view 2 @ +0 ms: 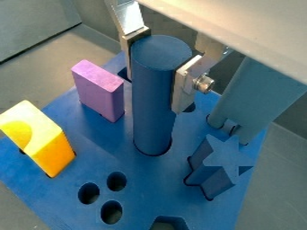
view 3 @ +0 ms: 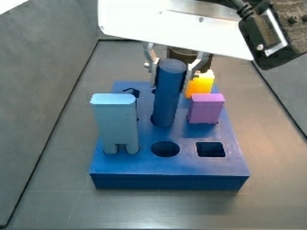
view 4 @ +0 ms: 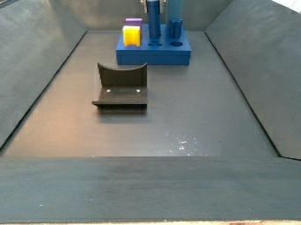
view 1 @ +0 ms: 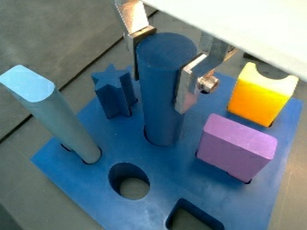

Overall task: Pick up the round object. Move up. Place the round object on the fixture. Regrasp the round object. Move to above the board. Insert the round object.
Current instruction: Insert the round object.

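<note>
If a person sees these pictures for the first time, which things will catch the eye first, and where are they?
First the tall round object, a blue cylinder standing upright on the board, with the gripper at its top, one finger on each side. Next the bright pieces beside it on the board: a yellow block and a purple block. In a side view, the dark fixture stands alone on the floor, apart from the board.
</note>
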Controlling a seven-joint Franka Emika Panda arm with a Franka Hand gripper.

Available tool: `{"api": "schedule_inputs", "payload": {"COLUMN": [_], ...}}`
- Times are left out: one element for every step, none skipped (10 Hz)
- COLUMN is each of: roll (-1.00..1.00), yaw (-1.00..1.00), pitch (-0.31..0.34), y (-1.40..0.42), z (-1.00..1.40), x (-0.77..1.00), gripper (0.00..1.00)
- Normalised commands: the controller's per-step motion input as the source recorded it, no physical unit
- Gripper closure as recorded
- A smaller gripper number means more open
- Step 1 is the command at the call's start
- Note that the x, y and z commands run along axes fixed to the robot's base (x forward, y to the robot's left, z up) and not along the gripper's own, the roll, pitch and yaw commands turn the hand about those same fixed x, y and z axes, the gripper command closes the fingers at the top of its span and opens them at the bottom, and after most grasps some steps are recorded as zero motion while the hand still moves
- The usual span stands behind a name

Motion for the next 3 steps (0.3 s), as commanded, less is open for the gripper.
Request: {"api": "schedule_inputs", "payload": {"roll": [-0.04,-0.02,0.0], "yaw": [-0.01,0.0,0.0], "pitch": [-0.003,0.0,0.0], "y": [0.0,0.0,0.0], "z": [-0.14,-0.02,0.0], "x": [0.07,0.0,0.0], "gripper": [1.0,1.0,1.0]}}
